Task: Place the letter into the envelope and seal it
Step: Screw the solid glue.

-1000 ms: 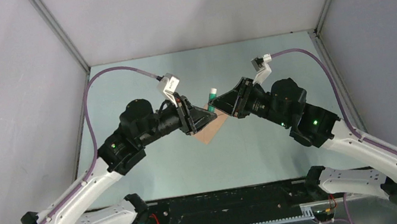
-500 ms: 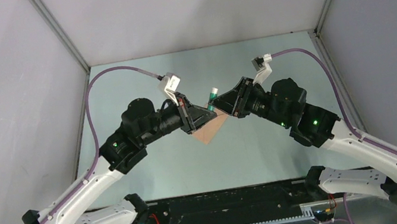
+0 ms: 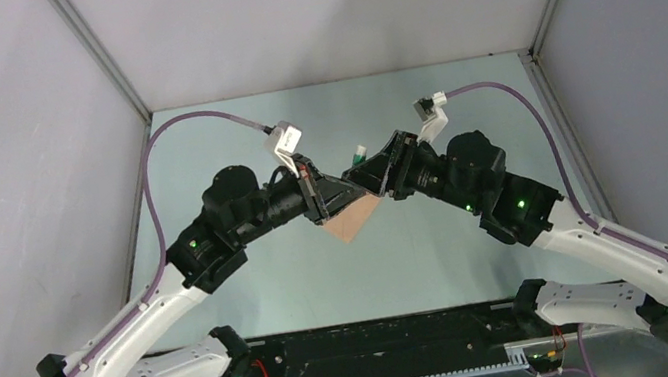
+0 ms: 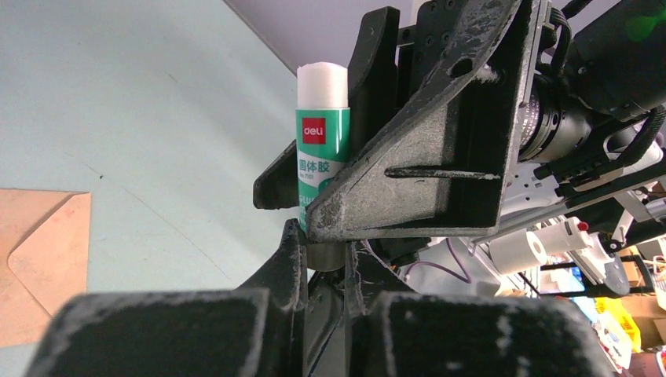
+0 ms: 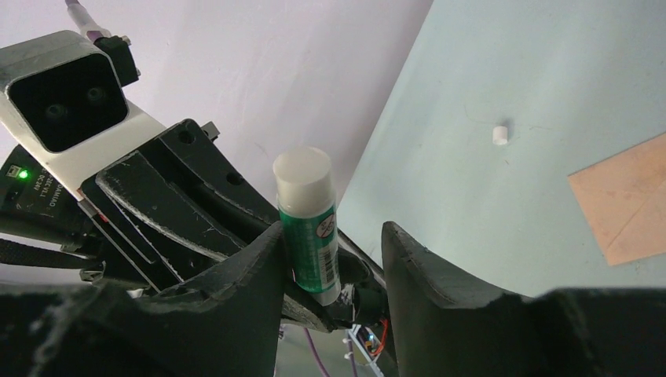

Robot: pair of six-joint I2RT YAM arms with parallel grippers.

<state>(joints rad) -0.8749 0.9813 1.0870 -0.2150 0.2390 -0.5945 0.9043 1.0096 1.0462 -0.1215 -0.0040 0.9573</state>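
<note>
The envelope (image 4: 43, 267) lies flat — tan kraft paper, diagonal seams showing.

The left arm (image 3: 242, 208) and right arm (image 3: 470, 177) reach from their near bases toward the middle, elbows outward, wrists angled in until the grippers meet tip to tip. The left gripper (image 4: 324, 263) pinches the base of a glue stick (image 5: 308, 224). The right gripper (image 5: 331, 232) has its jaws parted on either side of the stick.

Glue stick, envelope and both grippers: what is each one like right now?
glue stick: held in the air by its base.
left gripper: shut on the glue stick.
right gripper: open around the glue stick.
envelope: flat on the table, untouched.
</note>
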